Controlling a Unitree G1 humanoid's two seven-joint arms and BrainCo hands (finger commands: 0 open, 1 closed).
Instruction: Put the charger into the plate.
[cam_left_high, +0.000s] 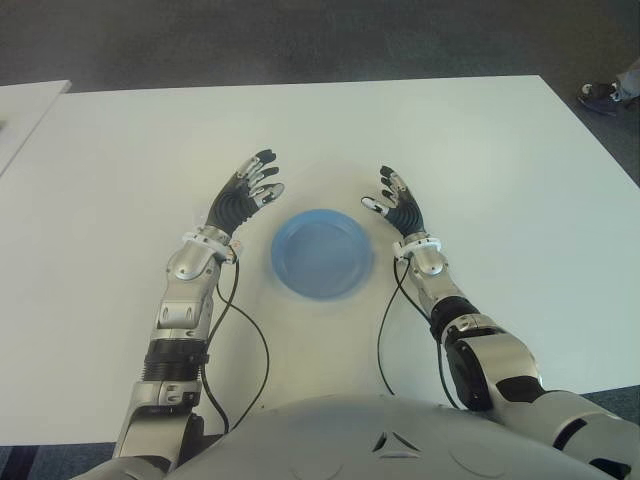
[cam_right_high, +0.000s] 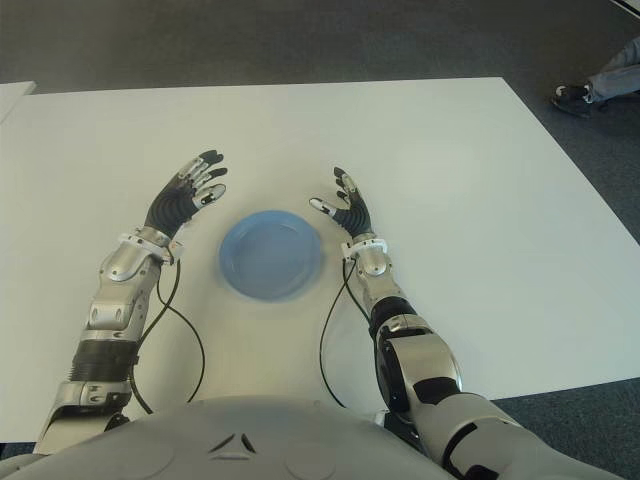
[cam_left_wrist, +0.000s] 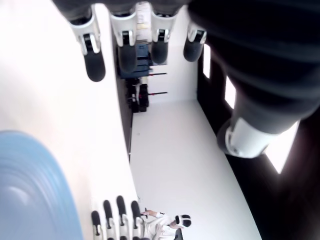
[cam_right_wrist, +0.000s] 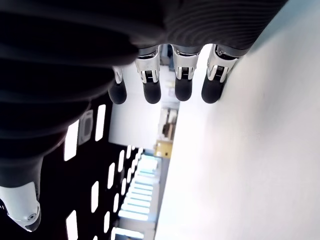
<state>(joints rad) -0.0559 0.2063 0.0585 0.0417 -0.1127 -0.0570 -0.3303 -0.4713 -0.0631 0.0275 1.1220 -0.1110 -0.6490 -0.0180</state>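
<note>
A blue plate (cam_left_high: 322, 252) lies on the white table (cam_left_high: 480, 180) in front of me, and nothing lies in it. My left hand (cam_left_high: 252, 188) shows just left of the plate with its fingers spread and holding nothing. My right hand (cam_left_high: 392, 200) shows just right of the plate, fingers also extended and holding nothing. Both wrist views show straight fingers (cam_left_wrist: 127, 50) (cam_right_wrist: 183, 80) with nothing between them. The plate's edge (cam_left_wrist: 30, 190) appears in the left wrist view. No charger shows in any view.
A second white table's corner (cam_left_high: 25, 105) shows at the far left. A person's shoe (cam_left_high: 600, 95) is on the dark floor beyond the table's far right corner. Black cables (cam_left_high: 250, 345) run along both forearms.
</note>
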